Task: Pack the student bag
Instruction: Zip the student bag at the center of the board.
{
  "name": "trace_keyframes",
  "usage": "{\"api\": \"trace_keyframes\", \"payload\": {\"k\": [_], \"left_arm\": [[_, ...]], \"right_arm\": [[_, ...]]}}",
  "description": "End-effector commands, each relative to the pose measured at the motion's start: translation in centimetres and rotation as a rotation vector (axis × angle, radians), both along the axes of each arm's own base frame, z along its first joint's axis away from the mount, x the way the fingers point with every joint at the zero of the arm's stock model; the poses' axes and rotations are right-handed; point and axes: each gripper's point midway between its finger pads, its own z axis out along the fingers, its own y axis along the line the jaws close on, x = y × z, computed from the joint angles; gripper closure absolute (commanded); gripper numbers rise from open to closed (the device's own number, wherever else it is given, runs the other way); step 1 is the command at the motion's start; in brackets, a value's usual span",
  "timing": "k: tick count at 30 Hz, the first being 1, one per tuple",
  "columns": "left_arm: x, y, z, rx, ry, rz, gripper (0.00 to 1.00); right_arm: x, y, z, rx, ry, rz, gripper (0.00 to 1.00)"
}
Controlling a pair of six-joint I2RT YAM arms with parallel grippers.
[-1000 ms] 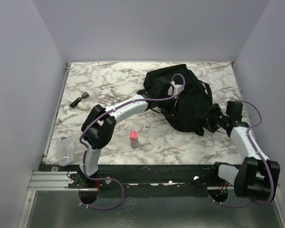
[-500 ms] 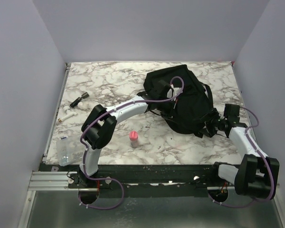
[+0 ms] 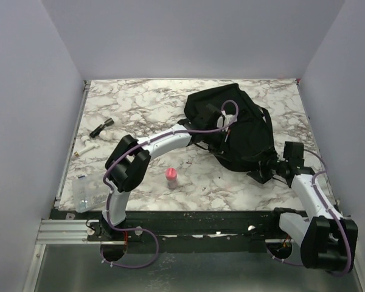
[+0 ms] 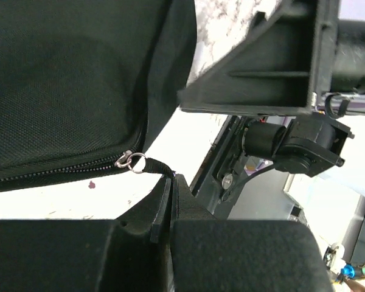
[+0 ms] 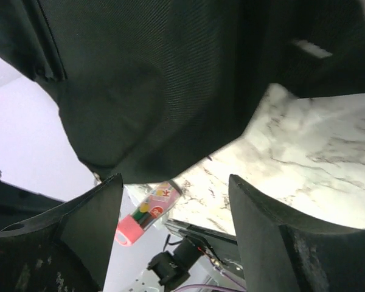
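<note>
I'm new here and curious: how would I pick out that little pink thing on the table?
Find the big black student bag on the marble table. Left of it, toward the near edge, a small bottle stands alone. It alone is pink; the box by the left edge is clear.

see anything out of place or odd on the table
Nothing spilled or damaged. The large soft black fabric backpack lies slumped at the far right, and a small pink-capped bottle, a clear plastic box, a small dark cylinder and a small white piece sit loose on the marble table outside it, not yet packed.
</note>
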Motion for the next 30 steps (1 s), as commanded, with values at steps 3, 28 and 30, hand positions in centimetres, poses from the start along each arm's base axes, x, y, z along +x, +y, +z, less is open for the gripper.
{"api": "trace_keyframes", "payload": {"k": [3, 28, 30], "left_arm": [[-2.4, -1.0, 2.0, -0.044, -0.017, -0.054, 1.00], [11.6, 13.3, -4.2, 0.275, -0.100, 0.394, 1.00], [11.8, 13.7, -3.9, 0.268, -0.090, 0.406, 1.00]], "right_arm": [[4.1, 0.8, 0.8, 0.048, -0.031, -0.064, 0.32], [-0.1, 7.8, -0.9, -0.084, -0.132, 0.494, 0.98], [-2.1, 10.8, -0.7, -0.061, -0.143, 0.555, 0.83]]}}
